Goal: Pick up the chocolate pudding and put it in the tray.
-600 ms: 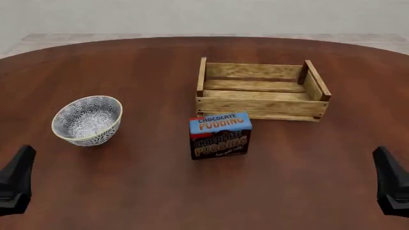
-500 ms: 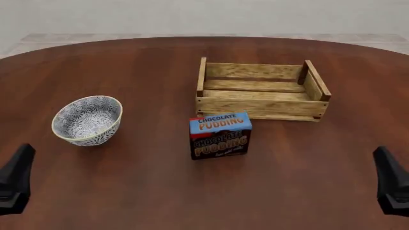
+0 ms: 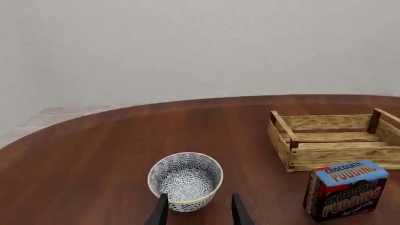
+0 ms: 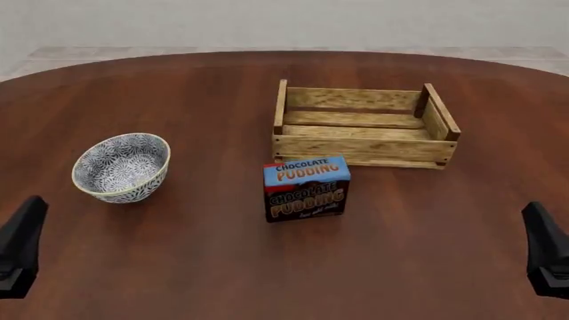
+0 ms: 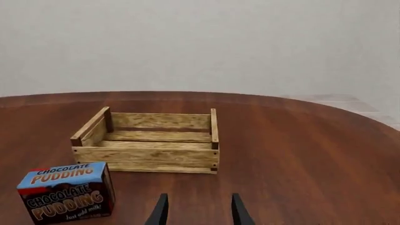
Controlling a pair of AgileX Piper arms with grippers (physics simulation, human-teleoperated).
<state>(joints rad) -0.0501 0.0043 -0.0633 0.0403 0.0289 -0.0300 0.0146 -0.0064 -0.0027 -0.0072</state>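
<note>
The chocolate pudding (image 4: pixel 306 189) stands upright on the table, a dark brown box with a light blue top band, just in front of the tray's (image 4: pixel 360 148) near wall and apart from it. The tray is a light-wood slatted crate with nothing in it. My left gripper (image 4: pixel 20 247) sits low at the near left and my right gripper (image 4: pixel 547 250) at the near right, both far from the box. In the wrist views the left gripper (image 3: pixel 198 213) and right gripper (image 5: pixel 198 213) are open and hold nothing. The pudding (image 3: pixel 345 190) (image 5: pixel 65 190) and the tray (image 3: pixel 337 154) (image 5: pixel 147 155) show ahead of them.
A round grey-patterned bowl (image 4: pixel 122 167) stands to the left of the box, right in front of the left gripper's fingers (image 3: pixel 185 180). The round dark wood table (image 4: pixel 266 267) stretches wide, with a pale wall beyond its far edge.
Both grippers shifted only very slightly at the front view's lower corners. The box, the tray and the bowl have not moved.
</note>
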